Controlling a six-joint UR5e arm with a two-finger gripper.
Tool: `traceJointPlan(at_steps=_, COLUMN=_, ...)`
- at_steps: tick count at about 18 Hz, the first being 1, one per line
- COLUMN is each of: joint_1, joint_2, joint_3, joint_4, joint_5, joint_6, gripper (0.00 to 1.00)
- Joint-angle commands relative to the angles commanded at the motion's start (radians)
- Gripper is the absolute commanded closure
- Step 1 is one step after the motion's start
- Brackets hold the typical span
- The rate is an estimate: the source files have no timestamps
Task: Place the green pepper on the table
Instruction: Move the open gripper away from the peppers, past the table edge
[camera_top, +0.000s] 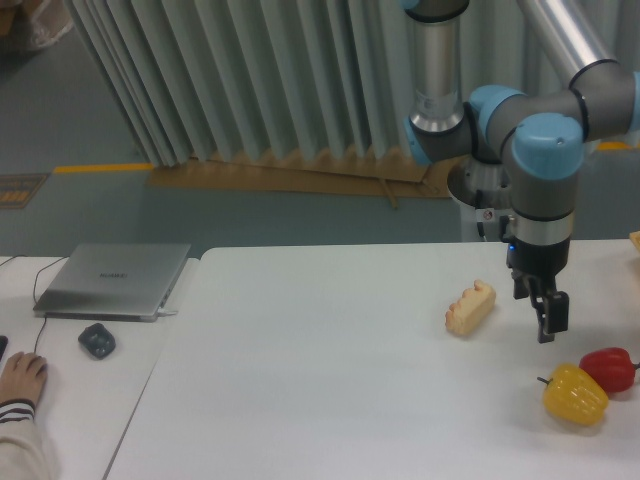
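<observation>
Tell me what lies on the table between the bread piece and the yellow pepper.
In the camera view, only bare table separates the bread piece and yellow pepper; the gripper hangs over that stretch.

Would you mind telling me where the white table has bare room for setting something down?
The table is bare from its left edge to the bread piece. It is crowded at right: gripper, yellow pepper, red pepper.

Claw (548, 325): above the surface (320, 380), holding nothing; jaw gap indistinct.
Yellow pepper (575, 395): below-right of claw.
Red pepper (610, 368): touching yellow pepper.
Bread piece (470, 307): left of claw.
</observation>
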Motion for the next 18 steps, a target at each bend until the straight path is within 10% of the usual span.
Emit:
traceJointPlan(at_steps=12, joint_1=0.101, joint_2=-0.014, joint_3=0.022, joint_4=0.0, joint_5=0.006, joint_6=0.416, gripper=0.0)
traceJointPlan(at_steps=18, joint_1=0.164, joint_2=-0.025, joint_3=0.038, joint_4=0.02, joint_5=0.0, joint_6=0.853, gripper=0.0)
